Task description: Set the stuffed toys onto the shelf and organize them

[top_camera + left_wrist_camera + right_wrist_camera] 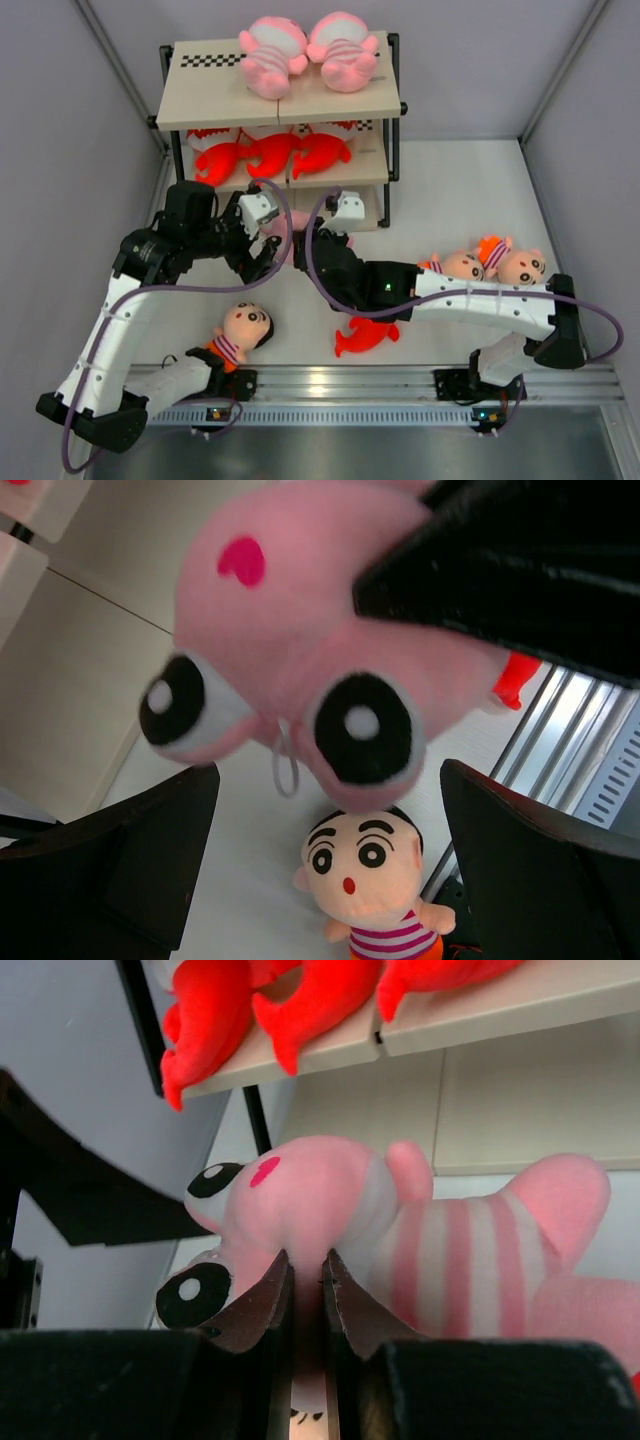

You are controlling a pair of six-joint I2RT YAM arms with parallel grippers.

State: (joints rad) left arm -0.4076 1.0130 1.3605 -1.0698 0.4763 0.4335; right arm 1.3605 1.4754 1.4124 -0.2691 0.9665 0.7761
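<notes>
Pinching pink baby (310,1195) head, right hand (308,1265) near shelf (200,100) front; left hand (320,780) wide.

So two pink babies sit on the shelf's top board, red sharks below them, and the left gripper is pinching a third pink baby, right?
No, it's the right gripper pinching the third pink baby, as the right wrist view shows; the left gripper is open. The rest stands.
</notes>
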